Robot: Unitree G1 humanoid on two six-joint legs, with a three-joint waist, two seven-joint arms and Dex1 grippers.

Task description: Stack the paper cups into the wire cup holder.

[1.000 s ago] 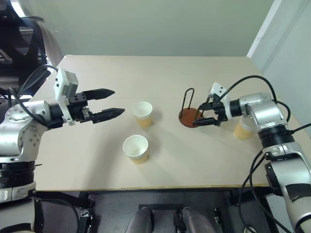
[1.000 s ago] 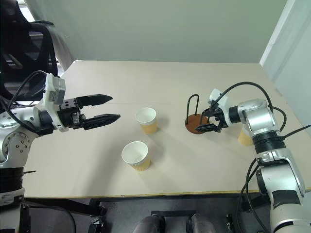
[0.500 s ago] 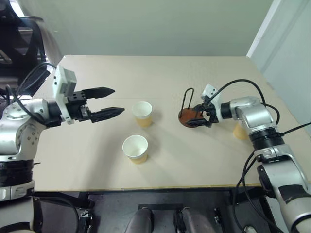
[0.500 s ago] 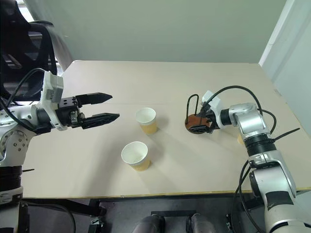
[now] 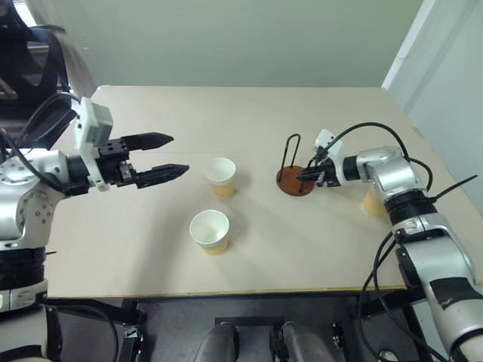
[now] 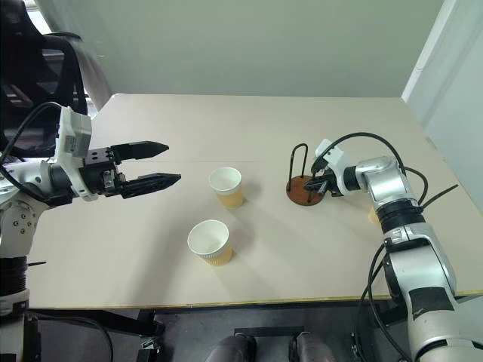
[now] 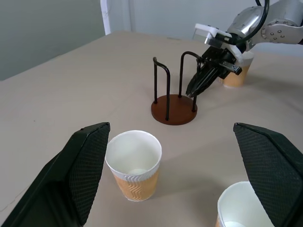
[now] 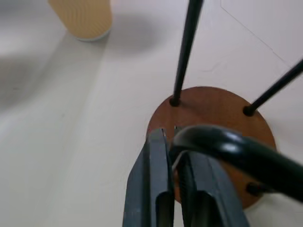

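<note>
The wire cup holder, a reddish-brown disc with black wire loops, stands right of the table's middle. My right gripper is at its right side, shut on one wire loop just above the base; the right wrist view shows the loop between the fingers. Two paper cups stand upright left of the holder, one farther back and one nearer the front. A third paper cup stands partly hidden behind my right forearm. My left gripper hovers open above the table, left of the cups, holding nothing.
The beige table has free room across its far half. Its front edge runs just beyond the nearer cup. A dark chair stands off the table's far left corner, and a pale wall panel rises at the right.
My right gripper has reached in to the holder's right side and shut on a wire loop. The left arm has drawn back slightly, and the cups have stayed put.
</note>
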